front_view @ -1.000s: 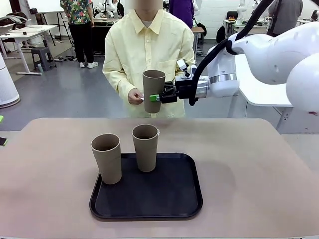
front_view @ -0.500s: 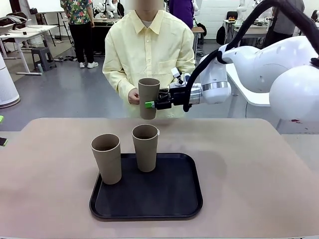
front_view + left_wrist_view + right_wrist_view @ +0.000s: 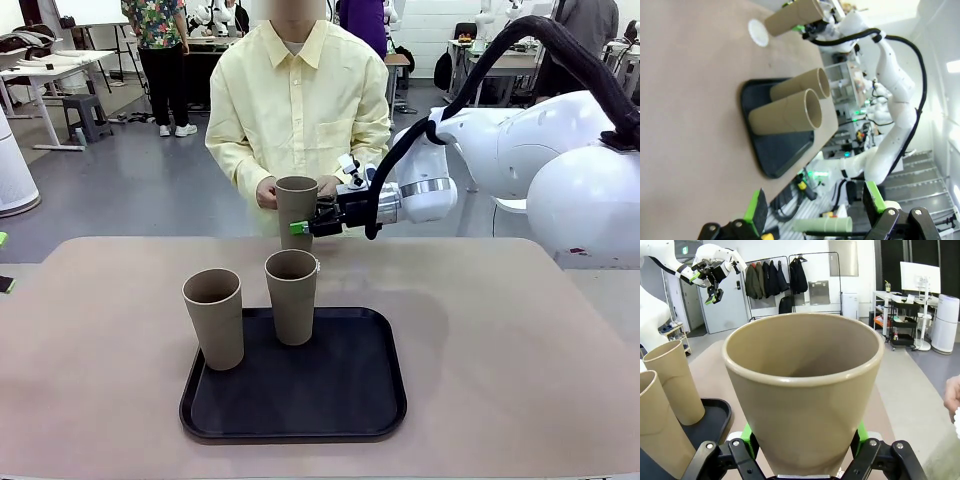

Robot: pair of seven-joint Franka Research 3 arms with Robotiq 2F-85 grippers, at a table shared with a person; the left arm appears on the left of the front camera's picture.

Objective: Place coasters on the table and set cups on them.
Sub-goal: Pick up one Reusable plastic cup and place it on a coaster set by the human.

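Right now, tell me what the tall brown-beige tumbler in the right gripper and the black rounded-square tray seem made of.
Tall brown-beige tumbler: probably moulded plastic or fibre composite; matte, thick rounded rim, no seam showing. Black rounded-square tray: likely plastic; smooth, faint sheen along its raised rim.

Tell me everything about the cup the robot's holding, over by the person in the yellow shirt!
The cup is a tall, plain brown-beige tumbler with no handle, wider at its rim than at its base, matte, and empty inside. It is upright, pinched low on its sides by the right gripper, whose green pads press against it. It hangs low at the far side of the table, close by a white coaster; whether it touches the coaster, I cannot tell.
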